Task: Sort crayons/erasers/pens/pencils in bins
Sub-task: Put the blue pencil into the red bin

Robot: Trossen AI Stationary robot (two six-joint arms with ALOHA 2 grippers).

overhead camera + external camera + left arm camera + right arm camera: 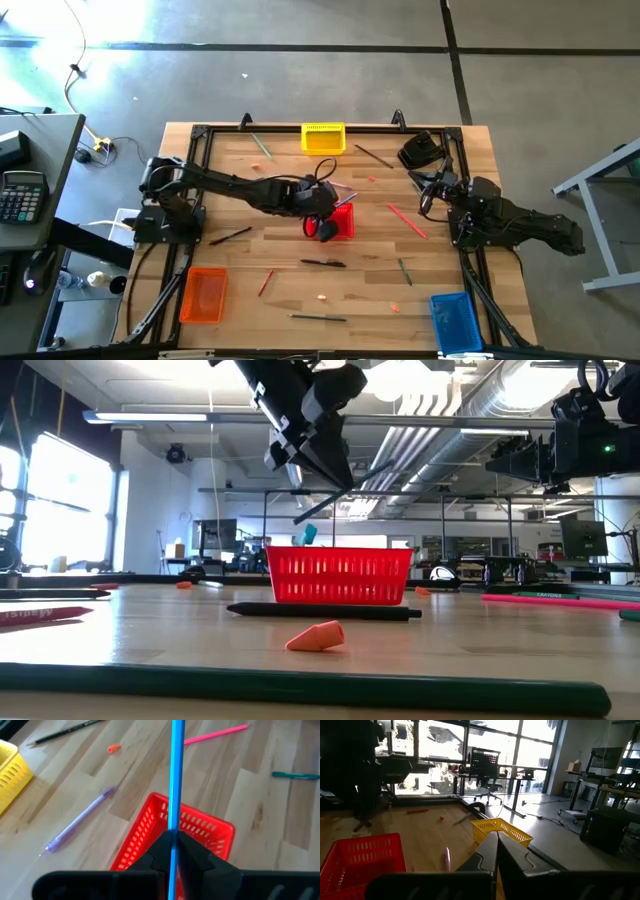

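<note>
Nearest you along the table's front edge sit the orange plastic basket [204, 296] on the left and the blue plastic basket [455, 320] on the right, with a long dark green pencil [318, 317] lying between them and a slim black pen [322, 263] a little farther in. At mid-table your left gripper [172, 842] hangs over the red plastic basket [200, 827], its fingers pinching a thin blue pencil [175, 775] that points down toward it. You are at the drop step: judge whether red is the pencil bin, then lower and let go. The right gripper [496, 851] waits at the right side, pressed together and empty. Farthest off stands the yellow plastic basket [323, 138].
</note>
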